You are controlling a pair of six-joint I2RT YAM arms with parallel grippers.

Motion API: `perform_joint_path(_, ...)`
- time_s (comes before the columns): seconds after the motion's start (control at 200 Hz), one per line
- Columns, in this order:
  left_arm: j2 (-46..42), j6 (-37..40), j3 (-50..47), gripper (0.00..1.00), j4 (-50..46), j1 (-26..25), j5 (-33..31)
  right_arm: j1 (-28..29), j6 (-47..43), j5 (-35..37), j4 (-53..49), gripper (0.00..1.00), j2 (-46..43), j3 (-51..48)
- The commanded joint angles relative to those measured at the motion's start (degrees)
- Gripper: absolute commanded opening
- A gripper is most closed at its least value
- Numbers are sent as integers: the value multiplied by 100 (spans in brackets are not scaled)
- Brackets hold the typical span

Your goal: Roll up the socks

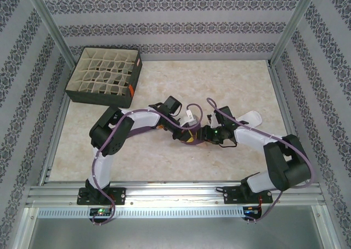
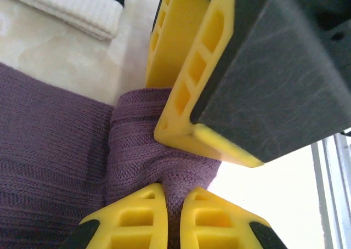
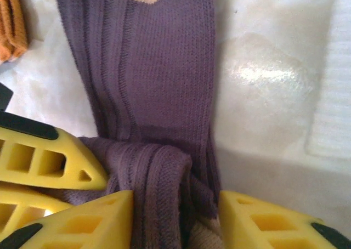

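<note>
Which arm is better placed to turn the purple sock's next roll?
Right, probably. The right gripper straddles the rolled end of the purple sock, with its flat length lying ahead. The left gripper is shut on a fold of that sock, better suited to anchoring it.

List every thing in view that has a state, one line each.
purple sock, lying on the table, near end bunched into a roll.
white sock, lying flat, apart from both grippers.
divider box, upright, open-topped, at the far left corner.
left gripper, shut on the purple sock's bunched end.
right gripper, jaws apart astride the roll; grip unclear.
</note>
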Motion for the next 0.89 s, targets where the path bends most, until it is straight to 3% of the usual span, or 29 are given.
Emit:
perform_joint_path(0.0, 357, -423, -148, 3, -212, 72, -482, 88, 36, 148, -303, 34, 418, 136)
perform_joint_path(0.075, 254, -430, -335, 10, 127, 67, -500, 79, 53, 302, -604, 22, 763, 332)
perform_joint_path(0.195, -50, -291, -658, 18, 618, 72, -478, 84, 69, 521, -833, 13, 1100, 484)
perform_joint_path(0.365, -793, 181, -1336, 32, 1544, 63, -440, 87, 53, 714, -962, 10, 1194, 537)
perform_joint_path(0.555, -1723, 674, -2424, 45, 3291, 55, -744, 99, 1, 728, -1075, 9, 1247, 613)
perform_joint_path(0.635, -2093, 1084, -2987, 49, 4146, -83, -1229, 109, -8, 719, -1121, 9, 1256, 650)
perform_joint_path(0.72, -2334, 1869, -3394, 58, 4655, -465, -2251, 118, -26, 719, -1165, 9, 1286, 684)
perform_joint_path(0.889, -2128, 2997, -3738, 66, 5548, -1195, -3848, 151, -44, 693, -1222, 8, 1385, 781)
